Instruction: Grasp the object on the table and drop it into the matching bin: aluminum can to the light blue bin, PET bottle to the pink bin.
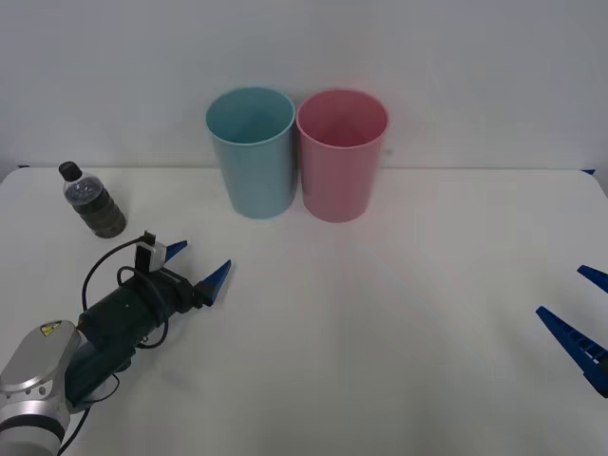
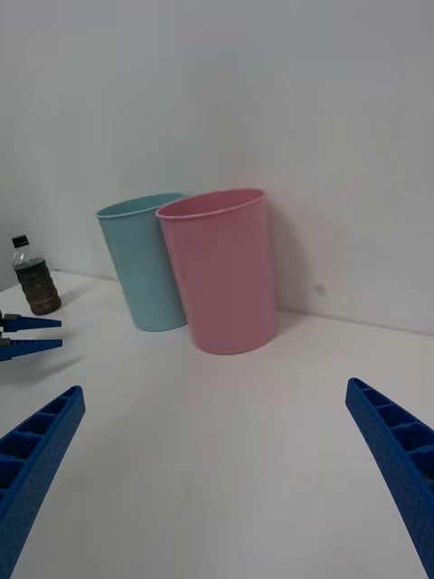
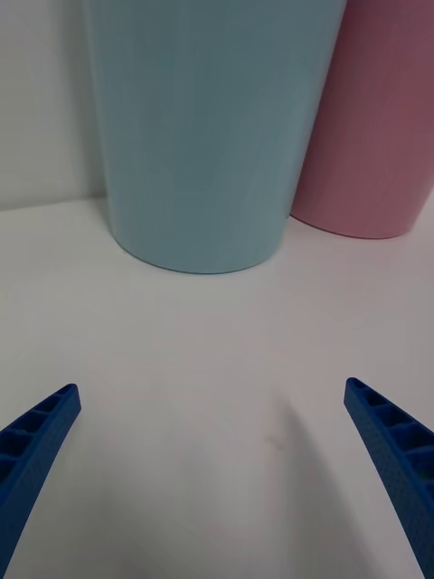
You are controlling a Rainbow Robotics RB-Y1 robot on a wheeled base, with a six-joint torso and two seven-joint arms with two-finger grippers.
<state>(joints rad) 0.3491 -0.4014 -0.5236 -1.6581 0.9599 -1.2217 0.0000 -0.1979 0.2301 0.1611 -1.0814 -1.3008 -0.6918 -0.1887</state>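
1. Spreading wide under everything is a white table (image 1: pixel 380 361), meeting a plain pale wall behind.
2. Standing on it are two bins touching side by side near the wall, blue (image 1: pixel 251 152) and pink (image 1: pixel 342 155), and one bottle (image 1: pixel 93 200) sitting upright at the left, well apart from them.
3. The left gripper (image 1: pixel 197 263) is hovering released, fingers spread, near the bottle, pointing toward the blue bin.
4. The right gripper (image 1: pixel 579 313) is waiting released at the table's right edge, with bare tabletop lying between the arms.
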